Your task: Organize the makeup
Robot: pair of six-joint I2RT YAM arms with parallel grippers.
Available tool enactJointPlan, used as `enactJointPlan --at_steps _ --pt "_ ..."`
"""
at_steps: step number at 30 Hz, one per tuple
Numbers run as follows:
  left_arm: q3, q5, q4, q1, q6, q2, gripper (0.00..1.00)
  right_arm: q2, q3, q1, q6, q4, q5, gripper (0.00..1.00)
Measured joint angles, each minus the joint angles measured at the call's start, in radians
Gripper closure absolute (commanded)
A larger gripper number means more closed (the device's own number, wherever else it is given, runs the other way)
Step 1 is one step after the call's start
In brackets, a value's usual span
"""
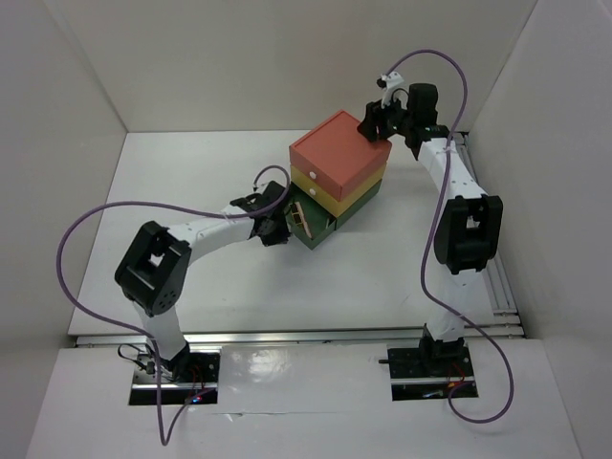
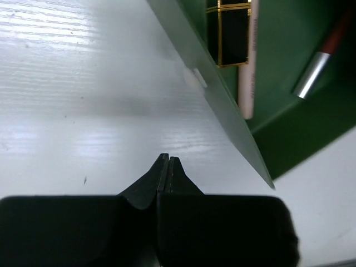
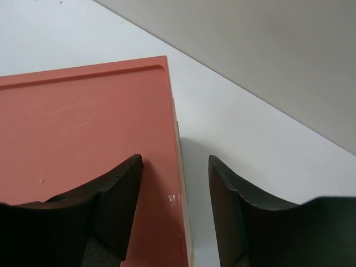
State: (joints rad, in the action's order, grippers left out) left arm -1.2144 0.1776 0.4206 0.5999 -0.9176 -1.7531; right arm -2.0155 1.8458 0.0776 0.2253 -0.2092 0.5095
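1. At the near table (image 1: 191,277) edge, both arm bases sit side by side; the left arm extends forward and to the right.
2. Left gripper (image 2: 167,162): jaws pressed together, holding nothing, low over bare table just beside the drawer's front wall.
3. Drawer (image 2: 222,105): green, lowest of three levels, standing open toward the left arm.
4. Makeup inside the drawer: a black case (image 2: 232,36) with gold trim, a pale stick (image 2: 248,67) lying along its right side, and a tilted silver-red stick (image 2: 317,64) apart from both.
5. Box (image 1: 339,167): coral level on top, yellow beneath, both flush.
6. Right gripper (image 3: 175,192): at the box's far right corner, jaws apart, straddling the coral top's edge. One finger is over the top, the other over the table. Contact cannot be told.
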Motion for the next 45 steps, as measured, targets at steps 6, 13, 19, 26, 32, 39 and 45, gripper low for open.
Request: enactJointPlan --at_steps 6,13,19,26,32,39,45 --pt "-0.052 0.000 -0.047 -0.004 -0.002 -0.146 1.00 0.000 0.000 0.001 0.047 -0.022 0.087 0.54" --pt "-0.278 -0.014 -0.064 -0.009 -0.001 -0.325 1.00 -0.003 0.003 0.003 0.107 -0.037 0.111 0.58" --pt "-0.415 -0.003 -0.093 -0.020 -0.031 -0.433 0.92 -0.002 -0.003 0.005 0.124 -0.018 0.090 0.58" --pt "-0.410 -0.008 -0.152 -0.028 -0.060 -0.445 0.56 0.005 -0.031 0.007 0.118 0.022 0.088 0.58" --pt "-0.259 -0.075 -0.333 -0.040 -0.092 -0.377 0.50 0.021 -0.068 0.008 0.105 0.064 0.079 0.58" --pt "-0.244 -0.082 -0.302 -0.037 -0.108 -0.353 0.50 0.032 -0.079 0.015 0.091 0.068 0.047 0.54" --pt "-0.136 0.002 -0.146 -0.044 -0.109 -0.134 0.44 0.032 -0.041 0.030 0.007 0.023 -0.031 0.36"
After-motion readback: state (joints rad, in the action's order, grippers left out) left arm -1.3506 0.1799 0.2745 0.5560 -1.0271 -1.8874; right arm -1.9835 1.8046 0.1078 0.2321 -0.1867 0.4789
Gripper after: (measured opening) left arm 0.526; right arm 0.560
